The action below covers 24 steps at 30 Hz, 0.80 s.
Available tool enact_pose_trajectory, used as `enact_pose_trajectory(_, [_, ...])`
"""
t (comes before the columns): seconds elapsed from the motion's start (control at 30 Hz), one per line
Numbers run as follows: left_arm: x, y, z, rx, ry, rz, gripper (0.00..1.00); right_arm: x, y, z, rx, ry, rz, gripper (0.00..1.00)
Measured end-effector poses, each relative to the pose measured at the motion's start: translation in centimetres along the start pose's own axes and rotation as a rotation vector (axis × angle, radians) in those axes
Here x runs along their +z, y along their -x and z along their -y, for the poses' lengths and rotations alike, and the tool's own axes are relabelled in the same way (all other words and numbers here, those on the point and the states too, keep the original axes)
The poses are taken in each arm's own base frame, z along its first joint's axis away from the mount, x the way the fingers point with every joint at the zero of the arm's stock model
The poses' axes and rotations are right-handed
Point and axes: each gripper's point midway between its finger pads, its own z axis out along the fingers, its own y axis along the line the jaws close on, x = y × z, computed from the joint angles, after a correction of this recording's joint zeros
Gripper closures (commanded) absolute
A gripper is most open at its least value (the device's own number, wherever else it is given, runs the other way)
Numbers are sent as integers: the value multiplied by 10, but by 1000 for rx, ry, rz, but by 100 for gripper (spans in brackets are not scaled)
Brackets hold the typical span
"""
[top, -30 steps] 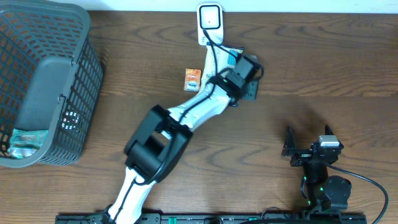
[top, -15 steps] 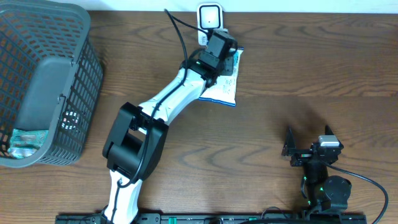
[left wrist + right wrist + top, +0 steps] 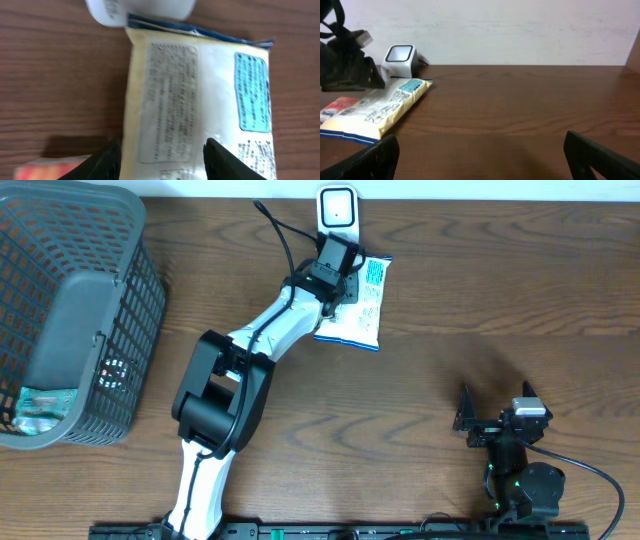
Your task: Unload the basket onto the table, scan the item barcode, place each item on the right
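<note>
The item is a white snack packet (image 3: 362, 315) with blue print, lying just below and right of the white scanner (image 3: 338, 208) at the table's far edge. My left gripper (image 3: 342, 275) is part open above the packet's left part. In the left wrist view the packet (image 3: 210, 100) runs between the black fingers (image 3: 107, 160), its top edge against the scanner's base (image 3: 145, 9), and my left gripper (image 3: 164, 145) sits over its printed panel. No barcode can be made out. My right gripper (image 3: 497, 408) rests open at the near right. The right wrist view shows packet (image 3: 385, 107), scanner (image 3: 400, 57) and my right gripper (image 3: 485, 155).
A grey mesh basket (image 3: 70, 310) fills the left side, with a packet (image 3: 40, 405) inside at its lower corner. A small orange packet (image 3: 45, 171) lies left of the white one; it also shows in the right wrist view, as the orange packet (image 3: 337, 106).
My left arm has swung left over the snack packet, which has stayed in place just below the scanner. The orange packet is now hidden overhead. The right arm has not moved.
</note>
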Motion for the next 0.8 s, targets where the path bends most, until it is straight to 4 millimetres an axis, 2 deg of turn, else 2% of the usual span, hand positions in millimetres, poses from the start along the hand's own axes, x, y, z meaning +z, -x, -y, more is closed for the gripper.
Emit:
enact_pose_trajectory(0.13, [1,-7,4,7,-12,-21,48,0,0,0,0,0,0,1])
enact_pose_trajectory(0.37, [10,-27,1,-15,-3,-90,48,0,0,0,0,0,0,1])
enact_pose_trajectory(0.47, [10,-30,7,-17,-25,-99,48,0,0,0,0,0,0,1])
enact_pose_trajectory(0.6, [8,-40,27,4,-55,-112,48,0,0,0,0,0,0,1])
enact_pose_trajectory(0.67, [5,-51,49,33,-88,-123,48,0,0,0,0,0,0,1])
enact_pose_trajectory(0.8, [0,-65,80,78,-135,-128,48,0,0,0,0,0,0,1])
